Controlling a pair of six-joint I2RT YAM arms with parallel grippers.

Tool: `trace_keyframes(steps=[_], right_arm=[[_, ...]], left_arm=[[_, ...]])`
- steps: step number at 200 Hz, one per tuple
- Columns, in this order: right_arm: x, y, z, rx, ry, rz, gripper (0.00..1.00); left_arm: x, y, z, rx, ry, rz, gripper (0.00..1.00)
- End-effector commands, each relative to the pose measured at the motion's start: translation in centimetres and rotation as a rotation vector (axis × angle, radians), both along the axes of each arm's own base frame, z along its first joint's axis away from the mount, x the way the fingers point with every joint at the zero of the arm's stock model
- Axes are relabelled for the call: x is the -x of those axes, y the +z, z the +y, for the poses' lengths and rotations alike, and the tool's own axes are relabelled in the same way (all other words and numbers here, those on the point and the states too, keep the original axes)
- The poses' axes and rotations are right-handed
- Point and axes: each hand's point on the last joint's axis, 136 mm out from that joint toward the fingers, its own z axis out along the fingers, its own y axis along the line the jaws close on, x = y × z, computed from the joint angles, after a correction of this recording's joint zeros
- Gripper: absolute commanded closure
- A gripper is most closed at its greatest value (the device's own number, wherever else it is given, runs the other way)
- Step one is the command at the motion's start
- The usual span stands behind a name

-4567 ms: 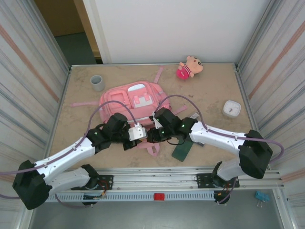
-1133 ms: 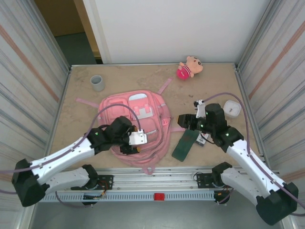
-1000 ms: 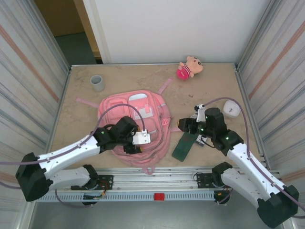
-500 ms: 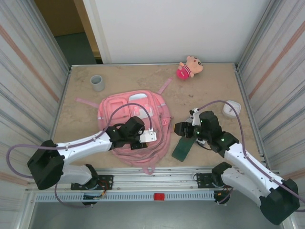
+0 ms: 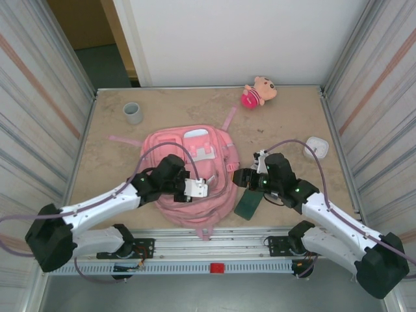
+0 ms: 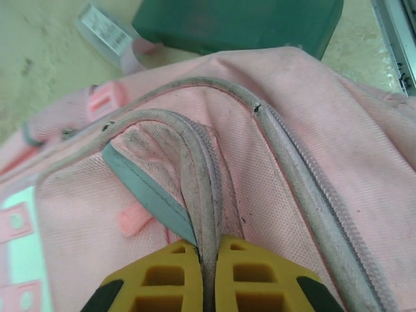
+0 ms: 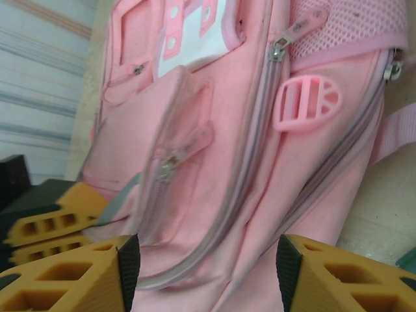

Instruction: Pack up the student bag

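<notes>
Your student bag [image 5: 218,201] lies flat, front up, at bench [image 5: 286,117] ctr, a bit toward the near edge, straps trailing off at 10 and 1 o'clock.

L hand [image 5: 190,188] sits on the bag's near half, coming in from 8 o'clock. In the wrist view its yellow pads [image 6: 162,283] are pressed together w/ a grey-trimmed, piped fold of the bag [image 6: 312,149] pinched btw them. So you've got a narrow grip on fabric.

R hand [image 5: 242,177] is at the bag's 3 o'clock side, pointing at it. Its wrist view shows the fingers [image 7: 71,273] apart at medium width w/ nothing pinched. The bag's side [image 7: 214,130], w/ zip pulls and a pink buckle, lies just beyond the tips. Can't tell if the tips touch it. L hand's yellow pads also show at 9 o'clock in that view.

A dark green book [image 5: 248,203] lies at the bag's 4 o'clock, just beside it, under your R arm. In the L wrist view a small labelled packet [image 6: 104,36] lies by the book [image 6: 240,23].

Elsewhere:
- pink plush doll [image 5: 259,91] at 1 o'clock, far edge
- grey cup [image 5: 133,112] at 10 o'clock, upright
- small white box [image 5: 316,148] at 3 o'clock, well apart from the bag
</notes>
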Motion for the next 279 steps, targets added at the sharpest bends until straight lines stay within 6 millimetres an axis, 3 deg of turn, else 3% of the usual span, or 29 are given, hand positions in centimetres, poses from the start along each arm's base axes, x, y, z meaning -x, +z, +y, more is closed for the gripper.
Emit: trace_keyframes(steps=[1, 31, 58, 75, 87, 117, 143, 169, 189, 205, 221, 245, 279], right_arm=[[-0.1, 0.1, 0.9, -0.049, 0.001, 0.024, 0.41], [0.1, 0.0, 2.7, -0.045, 0.045, 0.023, 0.42], [0.0, -0.5, 4.4, -0.025, 0.081, 0.028, 0.42], [-0.2, -0.5, 4.8, -0.017, 0.093, 0.03, 0.42], [-0.4, -0.2, 5.0, -0.01, 0.099, 0.024, 0.42], [-0.8, 0.9, 3.9, 0.06, 0.09, 0.015, 0.42], [-1.3, 1.2, 0.8, 0.159, 0.037, 0.043, 0.41], [-1.9, 0.2, -3.4, 0.224, -0.063, 0.134, 0.37], [-1.8, -0.7, -6.6, 0.31, -0.139, 0.195, 0.34], [-1.4, -1.0, -7.9, 0.352, -0.159, 0.215, 0.33], [-1.0, -0.9, -7.8, 0.349, -0.133, 0.204, 0.32], [-0.7, -1.2, -7.2, 0.331, -0.098, 0.187, 0.32], [-0.7, 0.0, -6.2, 0.261, -0.073, 0.104, 0.32]], left_arm=[[1.2, 3.5, -0.3, 0.08, -0.153, -0.158, 1.0], [0.4, 2.5, 2.5, -0.044, -0.147, -0.169, 1.0], [-1.5, 1.3, 6.5, -0.224, -0.087, -0.184, 1.0], [-2.5, 1.8, 8.2, -0.262, -0.02, -0.183, 0.95], [-2.8, 2.2, 8.8, -0.253, 0.016, -0.182, 0.85], [-1.6, 5.5, 7.3, -0.057, 0.096, -0.096, 0.44], [-0.7, 8.9, 5.3, 0.16, 0.169, -0.033, 0.37], [-1.0, 9.7, 3.7, 0.273, 0.277, 0.007, 0.34], [-1.6, 9.0, 2.9, 0.287, 0.376, 0.082, 0.32], [-1.4, 6.6, 3.5, 0.166, 0.395, 0.13, 0.29], [-1.0, 4.0, 5.0, 0.004, 0.377, 0.118, 0.25], [1.4, 0.8, 6.6, -0.204, 0.203, 0.117, 0.19], [-1.2, -0.9, 7.8, -0.307, 0.224, -0.002, 0.15]])
